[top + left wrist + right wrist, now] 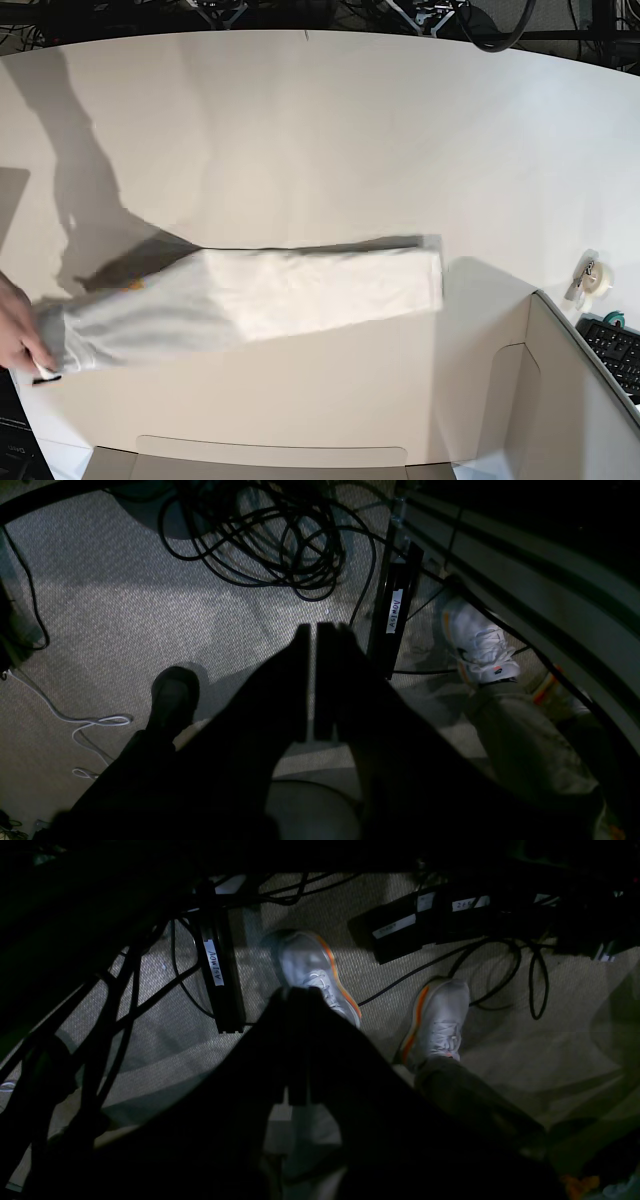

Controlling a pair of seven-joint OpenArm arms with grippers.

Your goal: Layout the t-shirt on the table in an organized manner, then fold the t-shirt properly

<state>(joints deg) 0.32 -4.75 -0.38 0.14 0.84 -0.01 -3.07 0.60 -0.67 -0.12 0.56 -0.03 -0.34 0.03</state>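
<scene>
On the white bench (320, 120) the t-shirt (270, 295) lies as a long folded strip running left to right across the near half, its print not readable in the base view. Its left end is blurred and bunched at the bench's left edge, where a person's hand (15, 330) touches it. Near the right edge sits a small roll of tape (592, 275), just beside a keyboard (615, 350) on a grey panel (570, 400); a large pale grey box stands at the near right edge.

Neither arm appears above the bench. Both wrist views look down at carpeted floor (125, 605). The left pincer (314, 630) is clenched, its dark fingers pressed together with only a thin slit between and nothing held. The right pincer (298, 992) is likewise closed on nothing. Coiled black cables (280, 545) lie on the carpet, and a seated person's white sneakers (440, 1017) with orange trim rest below, beside a black box labelled ASIMOV (397, 612).
</scene>
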